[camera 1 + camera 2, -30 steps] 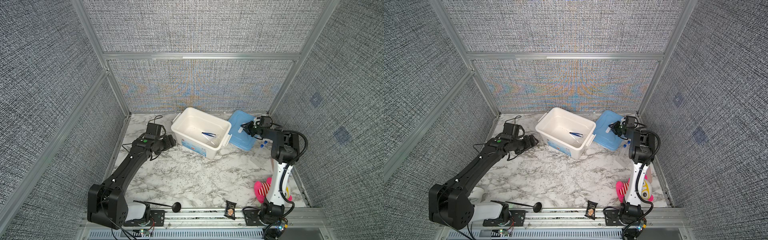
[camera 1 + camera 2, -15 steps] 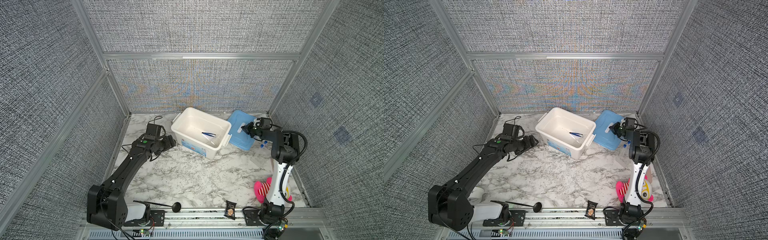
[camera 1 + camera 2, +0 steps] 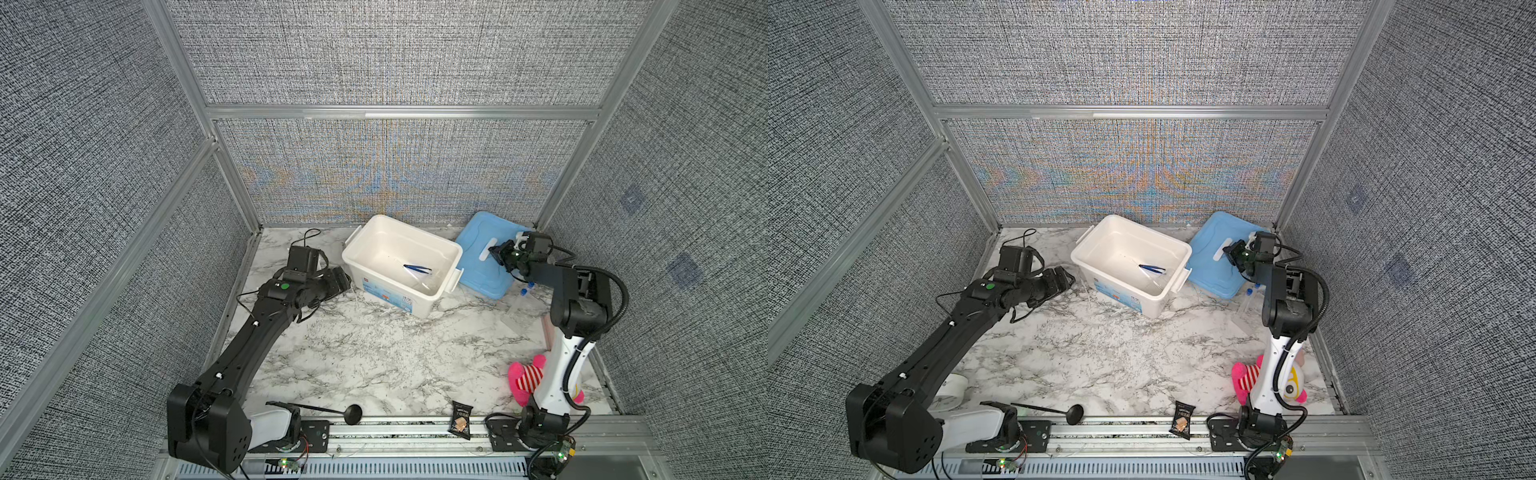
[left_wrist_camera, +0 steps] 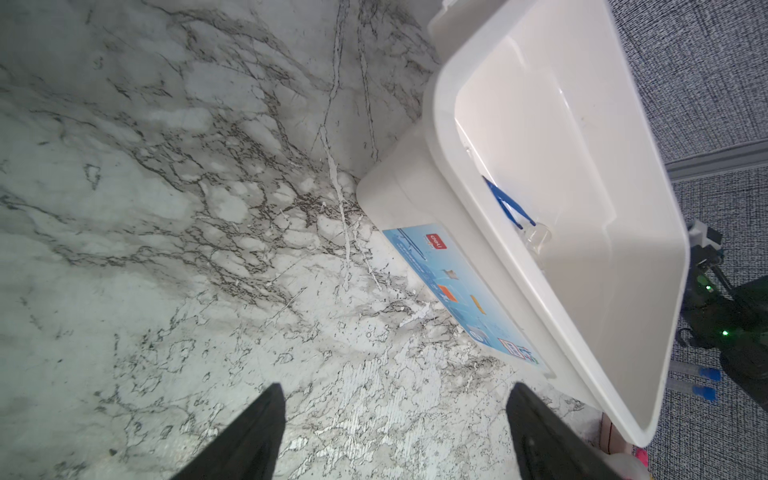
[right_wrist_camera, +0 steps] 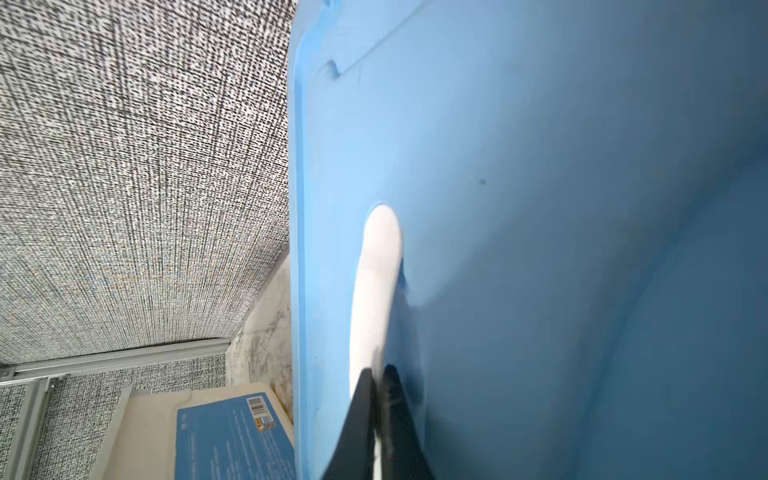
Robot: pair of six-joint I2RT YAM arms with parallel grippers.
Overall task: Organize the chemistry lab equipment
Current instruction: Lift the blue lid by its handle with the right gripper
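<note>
The white bin [image 4: 415, 195] hides part of both blue-capped tubes [image 4: 702, 391].

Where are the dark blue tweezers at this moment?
In both top views, the dark blue tweezers lie inside the white bin, toward its right end, on the side nearest the blue lid.

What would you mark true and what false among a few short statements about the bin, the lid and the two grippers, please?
1. The blue tweezers lie inside the white bin. True.
2. The blue lid is closed on the bin. False: it is off the bin, beside it.
3. The right gripper is shut on the lid's white handle. True.
4. The left gripper is shut. False: it is open, with nothing between its fingers.
5. The pink toy is in the bin. False: it sits on the table, well away from the bin.
</note>
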